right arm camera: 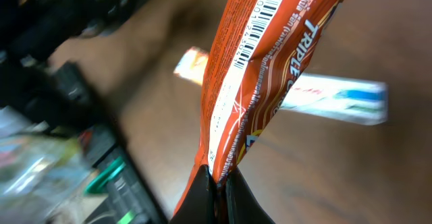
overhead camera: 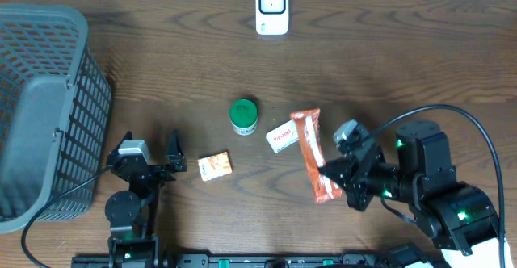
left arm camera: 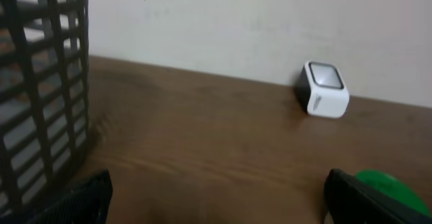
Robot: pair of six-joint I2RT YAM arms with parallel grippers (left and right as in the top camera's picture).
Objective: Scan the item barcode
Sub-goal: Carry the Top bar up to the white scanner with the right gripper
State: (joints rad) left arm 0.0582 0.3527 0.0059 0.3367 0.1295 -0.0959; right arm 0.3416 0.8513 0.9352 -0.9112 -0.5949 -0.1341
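Note:
An orange snack wrapper (overhead camera: 312, 153) with a white panel and a printed barcode (right arm camera: 260, 27) hangs lifted over the table's right half. My right gripper (overhead camera: 331, 173) is shut on the wrapper's lower end (right arm camera: 219, 177), and the pack stretches away from the jaws. The white barcode scanner (overhead camera: 272, 8) stands at the table's far edge, also in the left wrist view (left arm camera: 324, 89). My left gripper (overhead camera: 153, 161) rests open at the front left with nothing between its fingers (left arm camera: 88, 200).
A grey mesh basket (overhead camera: 44, 106) fills the left side. A green-lidded tub (overhead camera: 244, 115), a white and red box (overhead camera: 280, 137) and a small orange and white packet (overhead camera: 215, 165) lie mid-table. Cables trail from both arms.

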